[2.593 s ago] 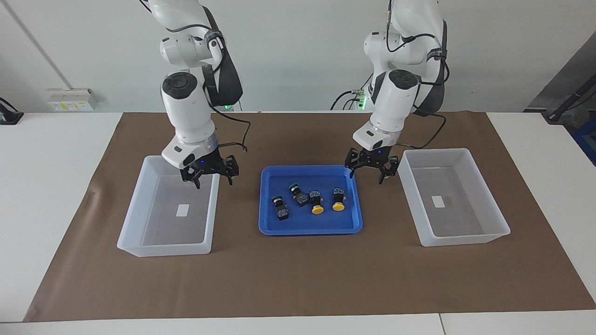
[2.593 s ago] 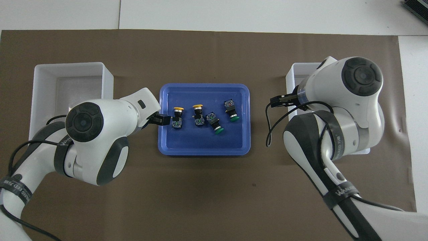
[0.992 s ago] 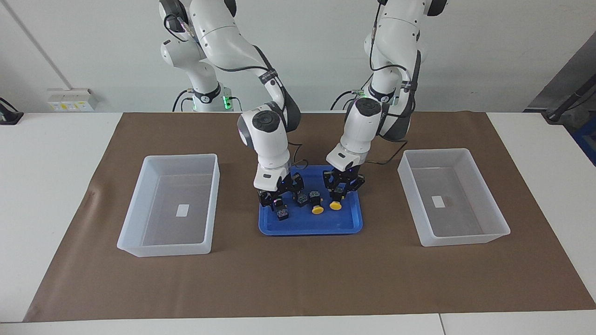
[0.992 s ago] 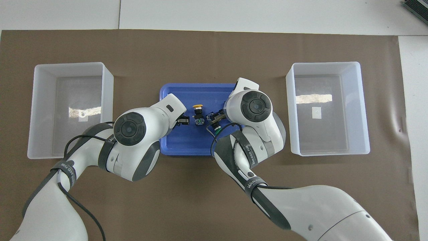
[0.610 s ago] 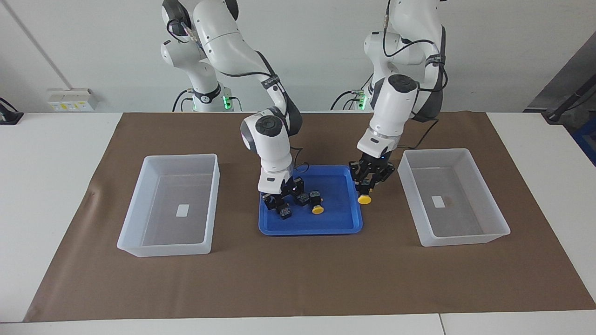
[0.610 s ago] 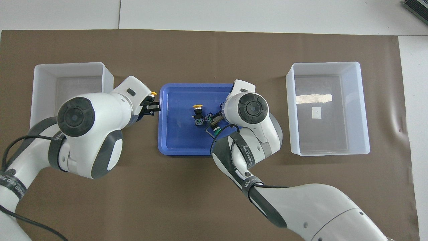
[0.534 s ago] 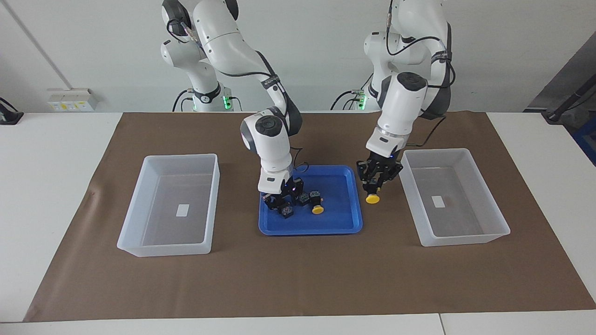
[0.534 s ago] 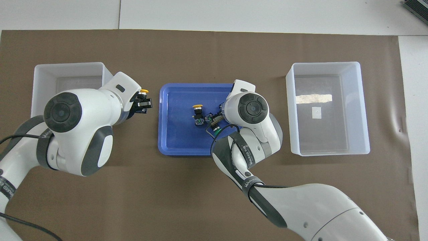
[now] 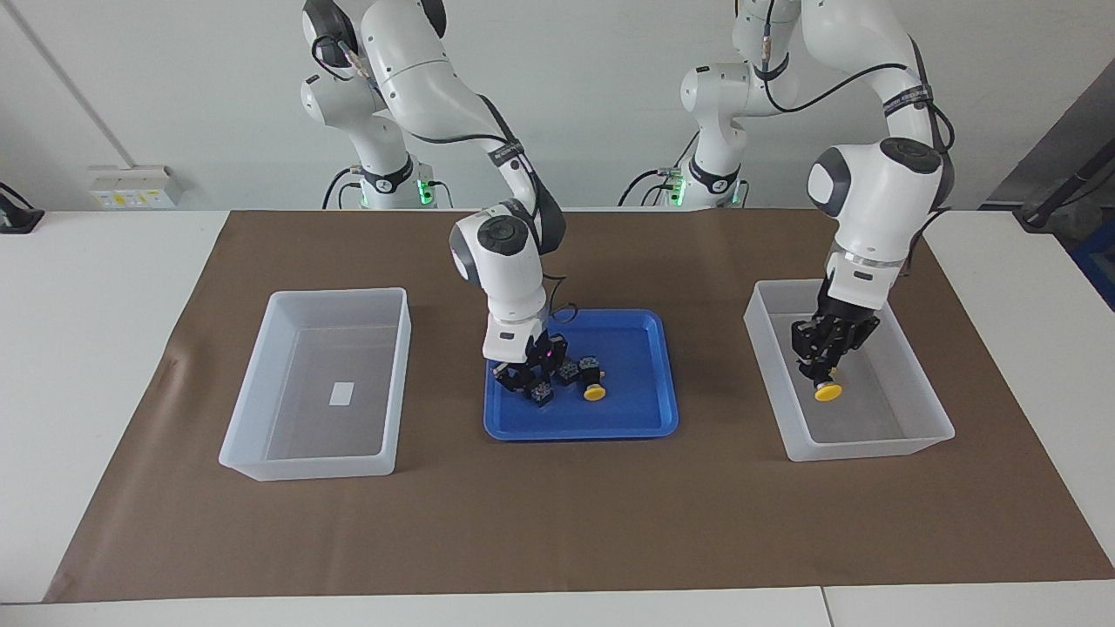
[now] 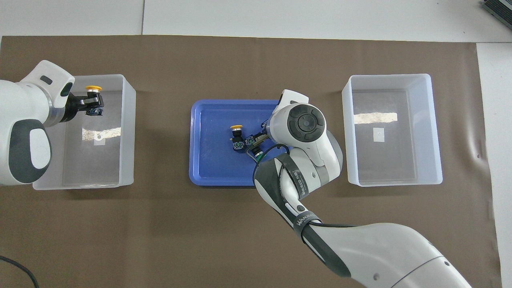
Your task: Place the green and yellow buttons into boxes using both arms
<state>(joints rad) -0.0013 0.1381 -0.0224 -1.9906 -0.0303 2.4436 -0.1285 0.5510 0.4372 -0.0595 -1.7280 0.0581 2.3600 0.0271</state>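
Observation:
My left gripper (image 9: pixel 823 374) is shut on a yellow button (image 9: pixel 827 394) and holds it low over the inside of the box (image 9: pixel 925 383) at the left arm's end; the overhead view shows the same gripper (image 10: pixel 92 105), button (image 10: pixel 93 88) and box (image 10: pixel 128 132). My right gripper (image 9: pixel 525 380) is down in the blue tray (image 9: pixel 631 409) at a green button (image 9: pixel 541 394), whose cap is hidden. Another green button (image 9: pixel 568 373) and a yellow button (image 9: pixel 594 392) lie beside it. The other box (image 9: pixel 261 383) holds no button.
The tray (image 10: pixel 212 160) sits midway between the two boxes on a brown mat (image 9: pixel 557 522). In the overhead view my right arm covers part of the tray; a yellow cap (image 10: pixel 237 128) and a green cap (image 10: pixel 259 157) show beside it. The second box (image 10: pixel 436 132) stands at the right arm's end.
My left gripper has carried the yellow button from beside the tray to over the box at the left arm's end. My right gripper has come down to the green button in the tray.

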